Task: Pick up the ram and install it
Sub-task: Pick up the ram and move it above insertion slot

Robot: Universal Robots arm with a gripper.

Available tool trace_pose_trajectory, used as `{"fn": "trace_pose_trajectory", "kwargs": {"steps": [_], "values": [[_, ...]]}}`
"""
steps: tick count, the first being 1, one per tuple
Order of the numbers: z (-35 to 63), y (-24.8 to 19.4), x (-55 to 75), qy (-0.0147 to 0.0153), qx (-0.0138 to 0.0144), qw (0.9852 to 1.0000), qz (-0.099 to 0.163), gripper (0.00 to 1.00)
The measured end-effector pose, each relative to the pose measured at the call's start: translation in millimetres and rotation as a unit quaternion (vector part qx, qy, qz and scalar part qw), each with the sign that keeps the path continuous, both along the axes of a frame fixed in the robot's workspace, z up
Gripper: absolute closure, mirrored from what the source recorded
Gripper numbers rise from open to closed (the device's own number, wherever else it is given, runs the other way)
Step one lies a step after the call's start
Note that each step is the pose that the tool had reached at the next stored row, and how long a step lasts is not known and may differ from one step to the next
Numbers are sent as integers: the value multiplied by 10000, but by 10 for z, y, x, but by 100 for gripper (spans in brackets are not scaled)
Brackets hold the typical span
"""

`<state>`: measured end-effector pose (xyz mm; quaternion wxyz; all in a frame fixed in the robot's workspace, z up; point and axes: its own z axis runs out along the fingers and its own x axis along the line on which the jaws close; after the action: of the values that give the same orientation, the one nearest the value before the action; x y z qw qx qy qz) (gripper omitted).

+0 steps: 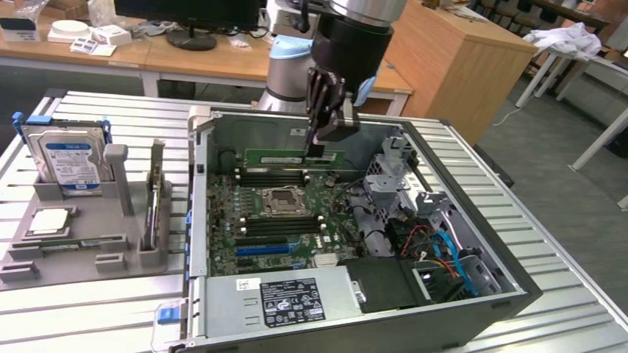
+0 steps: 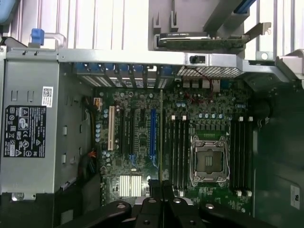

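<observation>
In the exterior view, the black two-fingered gripper (image 1: pixel 319 151) on the silver and black arm hangs above the open grey metal computer case (image 1: pixel 201 220). It is clamped on the top edge of the ram (image 1: pixel 284 157), a long thin green circuit-board stick. The stick is held level with its contact edge downward, which is presumably how it must meet a slot. It hovers clear of the green motherboard (image 1: pixel 250 220), by the near bank of black memory slots (image 1: pixel 279 176), on the near side of the square silver processor socket (image 1: pixel 284 198). Stick and slots look parallel, so the grip seems chosen to carry that alignment down.

At the exterior view's left, well apart from the case, a grey moulded holder (image 1: pixel 69 254) keeps spare parts upright in their own pockets. A silver hard drive with a blue label (image 1: pixel 64 158) stands at its far end. A wider card (image 1: pixel 155 195) stands on edge nearer the case.

In the wrist view the camera looks straight down past the gripper (image 2: pixel 161 190), whose dark fingers are pressed together on the stick. The ram (image 2: pixel 161 142) shows edge-on as a thin line. It runs parallel to the black memory slots (image 2: pixel 175 147), between them and the long blue slot (image 2: pixel 153 133). Whether it sits exactly over one slot I cannot tell. It is not seated, so installation is not yet done.
</observation>
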<state>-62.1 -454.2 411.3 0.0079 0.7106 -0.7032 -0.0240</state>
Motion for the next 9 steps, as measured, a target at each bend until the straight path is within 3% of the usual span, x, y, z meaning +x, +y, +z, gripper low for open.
{"fn": "trace_pose_trajectory", "kwargs": {"steps": [9], "values": [[-1, 0, 122, -1, 0, 10000, -1, 88]]}}
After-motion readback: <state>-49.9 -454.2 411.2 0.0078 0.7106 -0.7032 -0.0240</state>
